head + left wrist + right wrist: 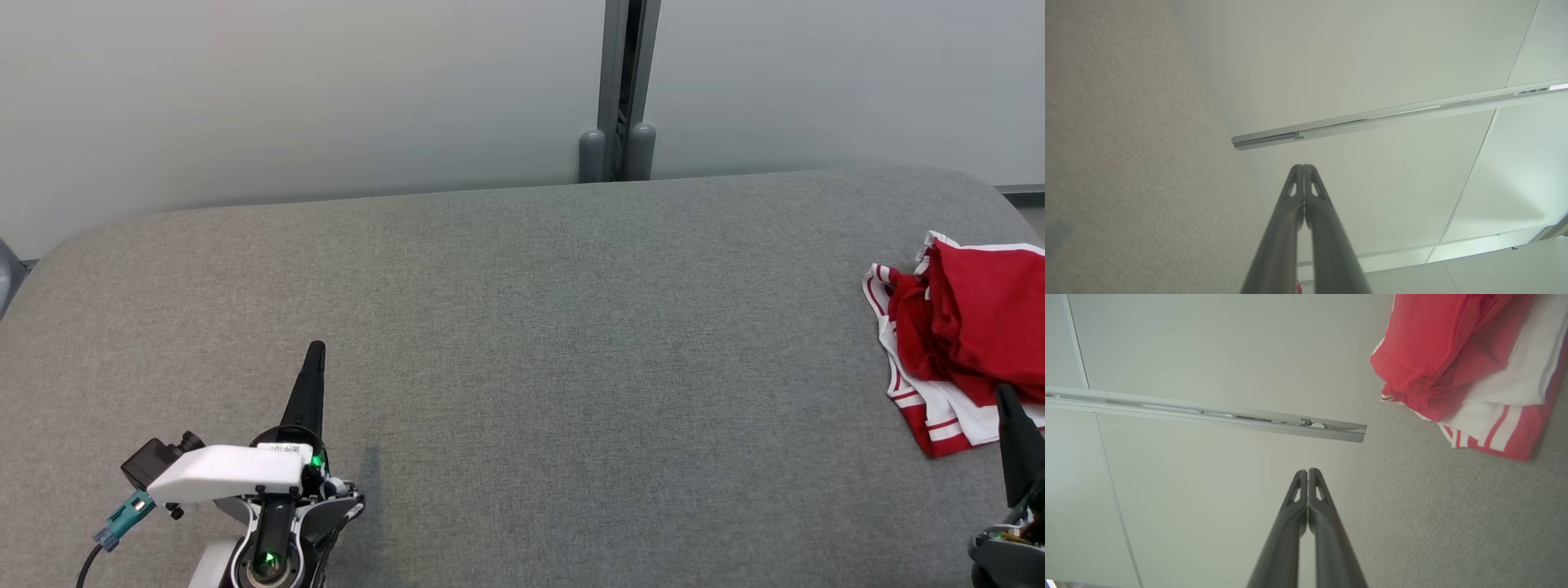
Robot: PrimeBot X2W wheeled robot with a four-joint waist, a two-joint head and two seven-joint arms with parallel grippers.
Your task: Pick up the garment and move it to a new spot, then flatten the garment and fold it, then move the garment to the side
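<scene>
Garment (971,327): red with white striped trim, at the far right edge of the head view, lying on the grey padded surface (522,327). It's bunched, with overlapping layers and uneven edges, and part of it runs out of frame. It isn't spread flat, and I can't call it a clean fold.

Left jaws: pressed together with nothing between them. Fingers (310,384) at lower left point up the frame, well apart from the garment.
Right jaws: also closed tight on nothing. Fingers (1016,441) at lower right, tip overlapping the garment's near hem in the picture. Can't tell if it touches.

Progress: ambiguous. A garment at the side fits either a heap waiting for pickup or a rough fold already parked there. The lumpy shape leans toward the heap, but that's judgement only.

Surroundings: centre and left of the surface are plain grey fabric, enough room to spread it. Pale wall panels (286,90) behind, grey post (620,90) at upper centre. No obstruction that I can see.
</scene>
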